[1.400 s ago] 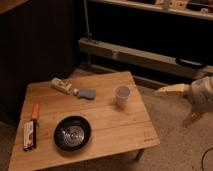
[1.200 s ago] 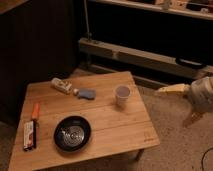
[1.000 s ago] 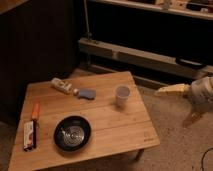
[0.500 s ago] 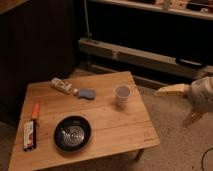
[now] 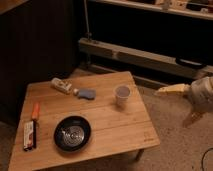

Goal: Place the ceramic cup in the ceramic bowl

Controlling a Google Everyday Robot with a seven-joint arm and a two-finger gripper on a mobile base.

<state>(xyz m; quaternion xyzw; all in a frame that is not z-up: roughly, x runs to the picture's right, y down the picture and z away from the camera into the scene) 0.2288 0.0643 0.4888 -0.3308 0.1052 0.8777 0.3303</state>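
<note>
beside table (image 5: 115, 127), gripper (image 5: 173, 106), fingers (image 5: 170, 91) spread

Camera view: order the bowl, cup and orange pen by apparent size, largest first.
1. bowl, clearly widest.
2. cup.
3. orange pen, thinnest; the cup sits farther back, so this gap is unsure.
The gripper hangs open right of the table, touching nothing.

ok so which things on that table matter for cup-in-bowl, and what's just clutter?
Job: ceramic cup, ceramic bowl, gripper open, off the table on the cup's side.
Lying about: small bottle, blue-grey object, orange marker, dark packet.
</note>
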